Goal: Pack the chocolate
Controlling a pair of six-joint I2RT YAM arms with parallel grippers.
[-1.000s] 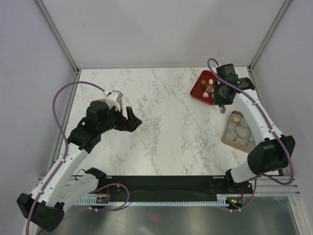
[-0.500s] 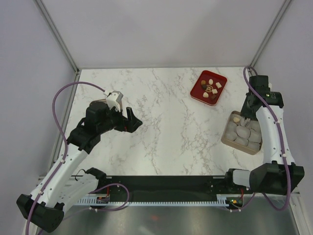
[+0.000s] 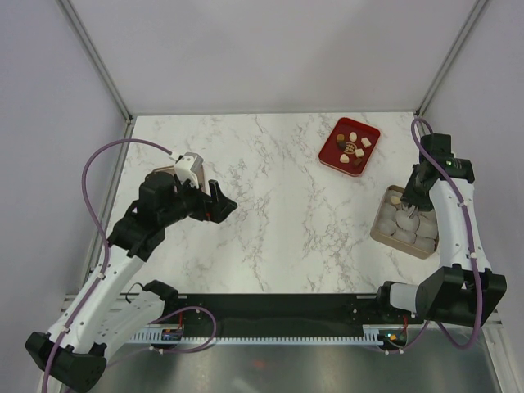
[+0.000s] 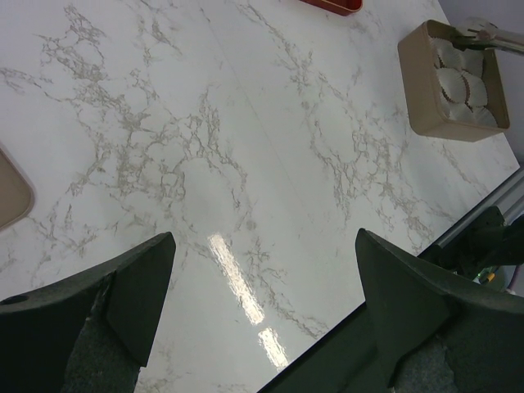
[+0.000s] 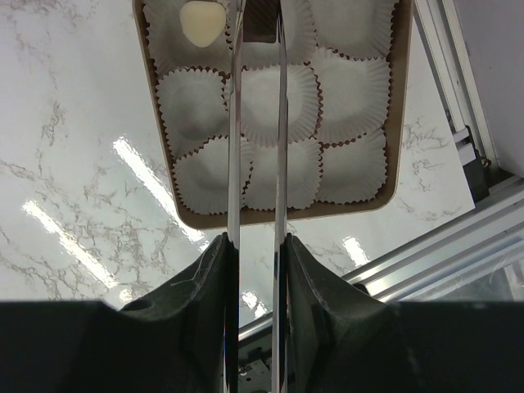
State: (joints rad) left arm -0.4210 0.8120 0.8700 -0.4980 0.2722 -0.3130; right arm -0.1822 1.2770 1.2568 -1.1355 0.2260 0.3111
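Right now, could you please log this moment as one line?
right gripper: shut on dark chocolate over box | cream chocolate: in box corner | left gripper: open above table

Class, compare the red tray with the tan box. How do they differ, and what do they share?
Colour: the tray is red, the box tan.
Lining: the box holds white paper cups; the tray has none.
Load: several chocolates lie loose on the tray; the box shows one cream chocolate in a corner cup.
The right gripper, shut on a dark chocolate, hangs over the box, not the tray.
Both are rectangular, on the table.
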